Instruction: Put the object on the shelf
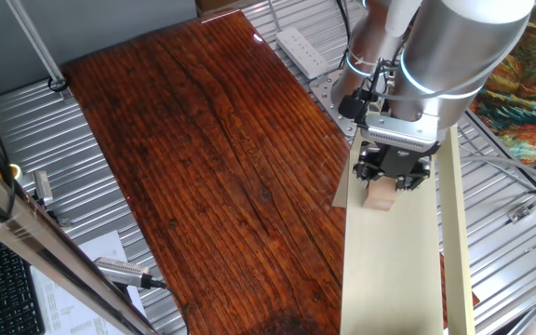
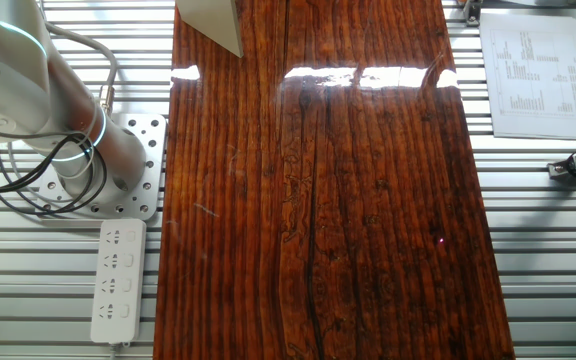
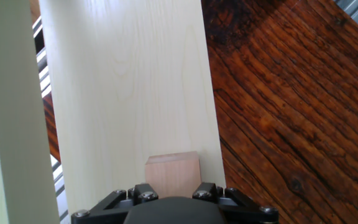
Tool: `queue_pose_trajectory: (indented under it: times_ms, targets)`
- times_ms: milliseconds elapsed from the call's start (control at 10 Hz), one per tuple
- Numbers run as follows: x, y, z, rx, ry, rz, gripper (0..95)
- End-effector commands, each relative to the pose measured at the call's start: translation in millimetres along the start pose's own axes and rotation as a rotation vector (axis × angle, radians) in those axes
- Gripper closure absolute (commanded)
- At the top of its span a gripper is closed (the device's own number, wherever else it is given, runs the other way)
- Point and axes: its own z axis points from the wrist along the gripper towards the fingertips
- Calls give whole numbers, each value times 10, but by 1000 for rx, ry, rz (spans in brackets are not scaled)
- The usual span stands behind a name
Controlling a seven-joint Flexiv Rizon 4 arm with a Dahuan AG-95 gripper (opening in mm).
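Note:
My gripper hangs over the cream shelf and is shut on the pale tan wooden cube, which sticks out below the black fingers. In the hand view the cube sits between the two fingers, over the shelf's flat board and close to its edge beside the table. I cannot tell whether the cube touches the board. One raised side wall runs along the left of the hand view. Only a corner of the shelf shows in the other fixed view, where the gripper is out of view.
The shelf lies along one side of the dark glossy wooden table. A white power strip and the arm's base plate lie beside the table. Printed paper and a keyboard lie on the metal bench.

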Motion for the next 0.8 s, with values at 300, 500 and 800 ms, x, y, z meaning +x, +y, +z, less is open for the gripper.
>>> queue_pose_trajectory:
  times_ms: [300,500,800]
  targets:
    - [5,-1,0,-1,-3,-15,570]
    - [5,-1,0,-2,-3,-24,570]
    - [5,-1,-2,-4,-5,-29,190]
